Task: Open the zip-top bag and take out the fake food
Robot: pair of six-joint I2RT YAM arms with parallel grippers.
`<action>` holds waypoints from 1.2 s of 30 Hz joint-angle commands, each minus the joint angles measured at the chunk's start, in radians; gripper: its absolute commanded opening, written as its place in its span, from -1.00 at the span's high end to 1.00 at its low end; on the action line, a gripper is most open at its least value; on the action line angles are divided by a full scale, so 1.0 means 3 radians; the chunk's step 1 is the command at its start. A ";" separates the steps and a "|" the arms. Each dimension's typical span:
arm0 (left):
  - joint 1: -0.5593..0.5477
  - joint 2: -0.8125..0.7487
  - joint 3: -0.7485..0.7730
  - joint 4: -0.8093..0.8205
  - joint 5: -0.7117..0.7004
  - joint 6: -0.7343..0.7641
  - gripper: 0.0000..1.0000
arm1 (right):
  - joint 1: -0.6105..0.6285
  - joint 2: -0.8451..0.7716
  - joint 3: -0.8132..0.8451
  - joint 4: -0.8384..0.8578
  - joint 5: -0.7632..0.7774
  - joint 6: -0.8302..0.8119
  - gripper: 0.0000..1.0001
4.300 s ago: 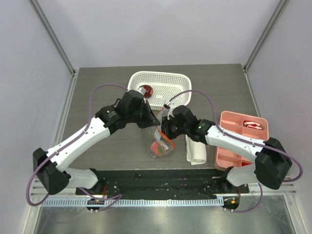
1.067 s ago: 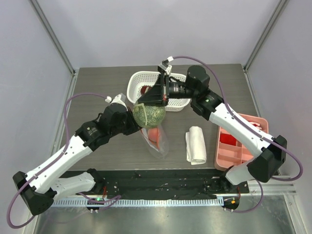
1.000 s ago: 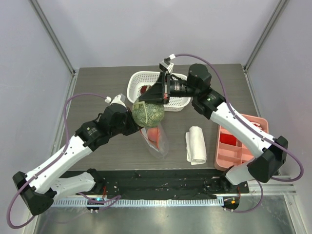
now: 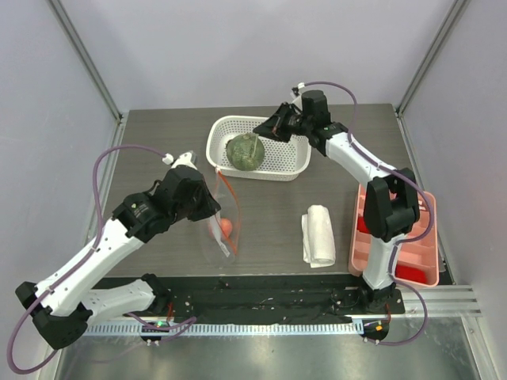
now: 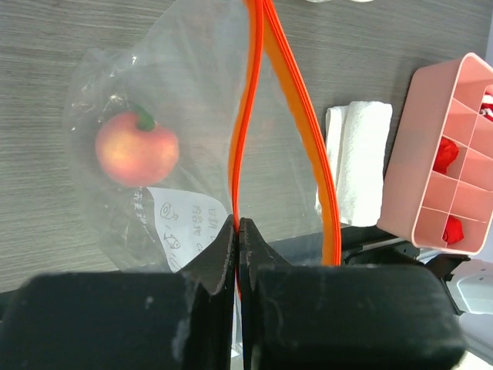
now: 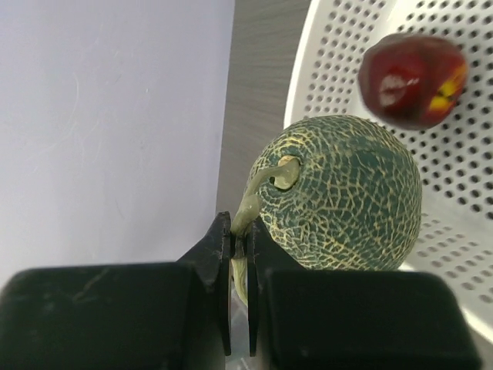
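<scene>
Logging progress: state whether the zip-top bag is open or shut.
Open. The zip-top bag's two orange zip strips gape apart, left gripper pinching one; a pinkish fruit is inside.

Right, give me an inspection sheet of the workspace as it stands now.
Surface: dark wood-grain table, no spills seen.
Job's things: zip-top bag open and held up by its orange zip strip, pinkish-red fruit inside it. The green melon hangs over the white basket and the dark red fruit is within it.
Clutter: folded white cloth; pink tray holding red blocks.
Grippers: left gripper shut on the bag's zip strip; right gripper shut on the melon's stem.
Cables: a purple cable loops off each arm, away from the bag.
Surroundings: pale walls on three sides.
</scene>
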 commanded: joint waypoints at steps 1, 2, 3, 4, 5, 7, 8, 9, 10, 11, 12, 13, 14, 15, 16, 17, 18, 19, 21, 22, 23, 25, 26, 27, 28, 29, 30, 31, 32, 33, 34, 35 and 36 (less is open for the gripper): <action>-0.0010 0.0089 0.0067 0.0144 0.0091 0.0085 1.00 | -0.0130 0.0136 0.0242 0.0002 0.0095 -0.0170 0.98; -0.0010 0.0119 0.0052 0.0185 0.0107 0.0085 1.00 | -0.0151 0.0243 0.0268 -0.0014 0.0090 -0.0175 0.98; -0.0010 0.0129 0.0042 0.0216 0.0122 0.0085 1.00 | -0.0171 0.0294 0.0329 -0.0029 0.0080 -0.0210 0.98; -0.0010 0.0155 0.0026 0.0236 0.0138 0.0080 1.00 | -0.0207 0.0366 0.0370 -0.0044 0.0044 -0.0246 0.98; -0.0010 0.0175 0.0026 0.0257 0.0173 0.0075 1.00 | -0.0222 0.0432 0.0411 -0.0060 0.0014 -0.0312 0.98; -0.0010 0.0242 0.0026 0.0323 0.0214 0.0070 1.00 | -0.0233 0.0581 0.0518 -0.0172 0.0094 -0.0568 0.98; -0.0010 0.0262 0.0031 0.0339 0.0255 0.0065 1.00 | -0.0238 0.0622 0.0569 -0.0304 0.0115 -0.0635 0.98; -0.0010 0.0313 0.0041 0.0369 0.0276 0.0070 1.00 | -0.0253 0.0713 0.0661 -0.0371 0.0131 -0.0716 0.98; -0.0010 0.0334 0.0052 0.0385 0.0291 0.0065 1.00 | -0.0258 0.0750 0.0702 -0.0427 0.0116 -0.0737 0.96; -0.0010 0.0364 0.0072 0.0395 0.0306 0.0075 1.00 | -0.0279 0.0785 0.0738 -0.0504 0.0111 -0.0758 0.94; -0.0010 0.0400 0.0082 0.0420 0.0317 0.0080 1.00 | -0.0284 0.0811 0.0804 -0.0571 0.0141 -0.0773 0.80; -0.0010 0.0431 0.0088 0.0431 0.0322 0.0085 1.00 | -0.0294 0.0827 0.0825 -0.0622 0.0172 -0.0819 0.68; -0.0010 0.0441 0.0098 0.0451 0.0327 0.0085 1.00 | -0.0304 0.0827 0.0830 -0.0703 0.0248 -0.0829 0.58; -0.0010 0.0467 0.0113 0.0472 0.0357 0.0085 1.00 | -0.0330 0.0822 0.0846 -0.0770 0.0284 -0.0850 0.31; -0.0016 0.0513 0.0128 0.0512 0.0373 0.0085 1.00 | -0.0335 0.0796 0.0866 -0.0836 0.0320 -0.0911 0.16; -0.0010 0.0533 0.0128 0.0523 0.0388 0.0090 1.00 | -0.0340 0.0791 0.0902 -0.1075 0.0467 -0.0962 -0.10; -0.0010 0.0564 0.0144 0.0533 0.0419 0.0090 1.00 | -0.0340 0.0786 0.1044 -0.1250 0.0554 -0.1023 -0.22; -0.0010 0.0605 0.0154 0.0569 0.0434 0.0090 1.00 | -0.0335 0.0801 0.1126 -0.1413 0.0621 -0.1105 -0.27; -0.0010 0.0661 0.0174 0.0605 0.0460 0.0096 1.00 | -0.0340 0.0791 0.1355 -0.1868 0.0835 -0.1330 -0.37; -0.0010 0.0712 0.0180 0.0640 0.0485 0.0101 1.00 | -0.0335 0.0771 0.1408 -0.2002 0.0943 -0.1391 -0.38; -0.0010 0.0743 0.0190 0.0661 0.0501 0.0101 1.00 | -0.0330 0.0700 0.1449 -0.2241 0.1055 -0.1498 -0.41; -0.0010 0.0804 0.0220 0.0697 0.0547 0.0101 1.00 | -0.0325 0.0633 0.1531 -0.2493 0.1444 -0.1550 -0.48; -0.0010 0.0850 0.0226 0.0737 0.0557 0.0101 1.00 | -0.0330 0.0592 0.1561 -0.2737 0.1551 -0.1591 -0.49; -0.0010 0.0886 0.0236 0.0758 0.0572 0.0101 1.00 | -0.0325 0.0561 0.1582 -0.2846 0.1735 -0.1607 -0.50; -0.0010 0.0917 0.0256 0.0783 0.0598 0.0106 1.00 | -0.0320 0.0510 0.1557 -0.2973 0.1843 -0.1622 -0.50; -0.0010 0.0988 0.0277 0.0819 0.0618 0.0106 1.00 | -0.0320 0.0358 0.1496 -0.2990 0.1920 -0.1637 -0.51; -0.0010 0.1029 0.0297 0.0835 0.0644 0.0111 1.00 | -0.0325 0.0275 0.1338 -0.3005 0.2062 -0.1663 -0.52; -0.0010 0.1060 0.0343 0.0850 0.0649 0.0131 1.00 | -0.0320 0.0188 0.1271 -0.3010 0.2241 -0.1703 -0.52; -0.0010 0.1131 0.0369 0.0860 0.0649 0.0136 1.00 | -0.0315 0.0086 0.1199 -0.3020 0.2303 -0.1729 -0.53; -0.0010 0.1162 0.0389 0.0866 0.0740 0.0141 1.00 | -0.0305 -0.0092 0.1077 -0.3031 0.2390 -0.1805 -0.54; -0.0010 0.1188 0.0415 0.0881 0.0751 0.0157 1.00 | -0.0274 -0.0200 0.1010 -0.3036 0.2406 -0.1842 -0.54; -0.0010 0.1223 0.0420 0.0901 0.0777 0.0162 1.00 | -0.0243 -0.0297 0.0878 -0.3036 0.2417 -0.1862 -0.53; -0.0010 0.1239 0.0430 0.0911 0.0787 0.0162 1.00 | -0.0203 -0.0501 0.0800 -0.3041 0.2386 -0.1893 -0.52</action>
